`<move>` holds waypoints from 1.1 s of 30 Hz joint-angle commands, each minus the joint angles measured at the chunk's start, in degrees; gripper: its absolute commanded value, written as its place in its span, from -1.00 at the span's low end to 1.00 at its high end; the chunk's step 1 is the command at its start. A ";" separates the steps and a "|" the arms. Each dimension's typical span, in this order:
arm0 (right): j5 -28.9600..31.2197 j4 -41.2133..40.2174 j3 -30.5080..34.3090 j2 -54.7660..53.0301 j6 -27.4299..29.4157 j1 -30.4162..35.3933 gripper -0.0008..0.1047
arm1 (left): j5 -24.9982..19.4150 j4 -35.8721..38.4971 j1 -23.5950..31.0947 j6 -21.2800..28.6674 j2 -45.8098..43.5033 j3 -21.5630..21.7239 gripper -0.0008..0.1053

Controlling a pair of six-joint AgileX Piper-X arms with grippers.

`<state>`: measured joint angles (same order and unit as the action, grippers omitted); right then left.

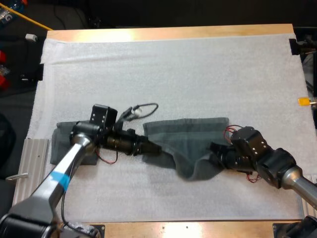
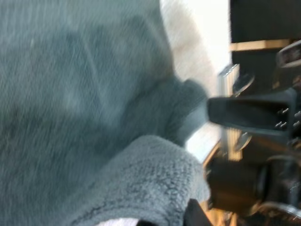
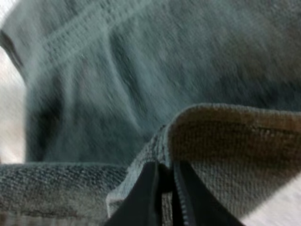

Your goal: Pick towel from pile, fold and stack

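Both ends of the fuzzy, sagging towel (image 1: 190,131) are pinched: left pincer (image 1: 156,148), right pincer (image 1: 213,148).

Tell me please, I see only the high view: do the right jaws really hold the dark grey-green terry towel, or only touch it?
Observer: They hold it. In the right wrist view the right gripper is shut on a folded edge of the dark grey-green terry towel, with cloth between its jaws.
Operator: And the left side?
Observer: In the left wrist view the jaws of the left gripper press a thick fold of the towel from both sides.
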<state>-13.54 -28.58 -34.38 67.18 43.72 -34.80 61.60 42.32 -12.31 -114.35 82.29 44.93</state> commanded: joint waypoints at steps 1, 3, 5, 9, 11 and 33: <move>0.48 2.28 -0.32 0.30 -1.32 0.54 -0.99 | 1.70 -0.48 0.54 -0.66 1.11 1.28 -0.98; 0.73 4.16 -0.32 0.97 -3.09 1.63 -0.99 | 1.69 -0.48 1.14 -0.80 2.77 2.47 -0.98; 0.90 5.42 -0.32 1.23 -4.76 3.70 -0.99 | 1.68 -0.49 1.94 -0.78 4.27 3.46 -0.98; 1.13 5.94 -0.32 1.22 -5.93 7.52 -0.99 | 0.81 -1.48 3.38 -1.28 5.84 3.80 -0.98; 0.86 5.94 -0.32 1.22 -6.18 9.64 -0.99 | -0.34 -1.83 4.28 -1.29 6.83 3.80 -0.98; 1.86 9.39 -0.25 1.40 -6.68 16.99 -0.99 | -7.94 -6.44 4.98 -1.25 10.46 3.80 -0.98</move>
<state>-11.20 -19.60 -34.38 68.60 36.87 -18.02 54.62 36.00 -7.35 -115.38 92.99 48.37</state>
